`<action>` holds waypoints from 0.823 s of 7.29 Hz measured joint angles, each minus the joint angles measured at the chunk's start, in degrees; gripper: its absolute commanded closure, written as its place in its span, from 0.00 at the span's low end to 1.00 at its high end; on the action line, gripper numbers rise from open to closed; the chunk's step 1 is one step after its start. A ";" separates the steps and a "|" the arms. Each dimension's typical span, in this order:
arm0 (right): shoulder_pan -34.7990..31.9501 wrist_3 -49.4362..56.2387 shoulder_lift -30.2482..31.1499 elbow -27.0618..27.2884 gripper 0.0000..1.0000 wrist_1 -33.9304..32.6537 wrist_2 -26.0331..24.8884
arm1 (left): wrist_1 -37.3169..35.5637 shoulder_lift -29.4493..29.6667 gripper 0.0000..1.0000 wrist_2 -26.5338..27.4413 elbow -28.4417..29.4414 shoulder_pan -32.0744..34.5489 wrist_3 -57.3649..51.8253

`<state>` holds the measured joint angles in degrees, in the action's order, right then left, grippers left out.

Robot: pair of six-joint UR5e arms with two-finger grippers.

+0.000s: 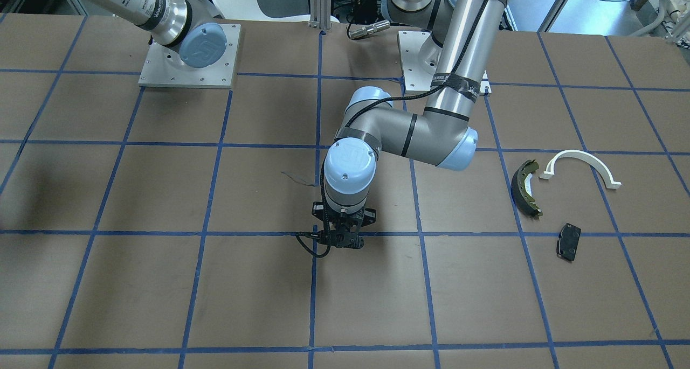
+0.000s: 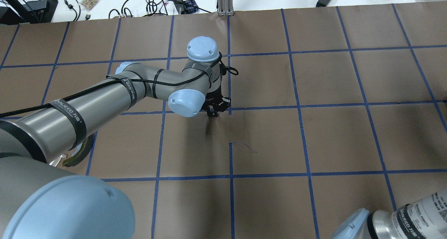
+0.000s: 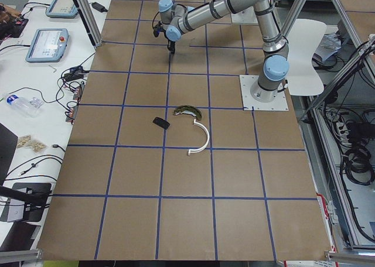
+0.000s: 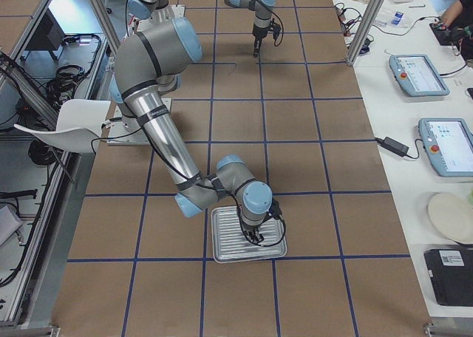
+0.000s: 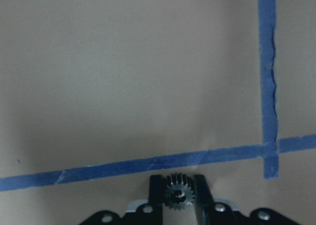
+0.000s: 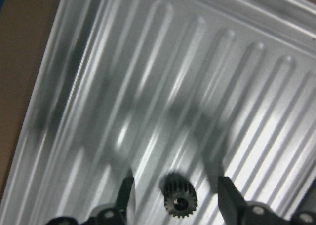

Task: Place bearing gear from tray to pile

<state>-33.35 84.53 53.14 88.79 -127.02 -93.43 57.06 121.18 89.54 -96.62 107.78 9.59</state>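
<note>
Crossing the brown table (image 1: pixel 161 283), blue tape (image 1: pixel 161 232) forms squares.

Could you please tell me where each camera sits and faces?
Front-facing: across the table, facing the robot; left arm, left hand, pile.
Overhead: behind the shoulders, looking forward and down; left arm, right arm.
Exterior left: table's left end, looking along it; pile, left arm.
Exterior right: opposite end; right arm over tray.
Left wrist: down past fingers gripping a gear.
Right wrist: down at tray; open right hand around second gear.
Shared: both end views show the left hand.
</note>
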 measured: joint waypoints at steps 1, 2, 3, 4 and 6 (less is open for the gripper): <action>0.02 0.01 -0.14 -0.01 0.62 -0.15 0.00 | 0.14 -0.79 1.00 0.04 0.21 -0.50 -0.55; 0.04 0.02 -0.14 -0.01 0.73 -0.21 0.00 | 0.69 -2.10 1.00 0.22 0.33 -2.38 -2.25; 0.04 0.05 -0.13 -0.02 0.85 -0.24 -0.04 | 1.55 -3.71 1.00 0.74 0.00 -6.27 -5.45; 0.07 0.08 -0.07 0.01 0.90 -0.25 -0.11 | 2.38 -5.48 1.00 1.78 -1.01 -11.90 -10.26; 0.08 0.35 0.05 0.07 0.93 -0.02 -0.22 | 0.35 -8.50 1.00 4.49 -5.34 -23.02 -23.71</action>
<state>-33.27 84.88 53.19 88.86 -127.04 -93.65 57.41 112.68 94.02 -101.95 84.76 -14.12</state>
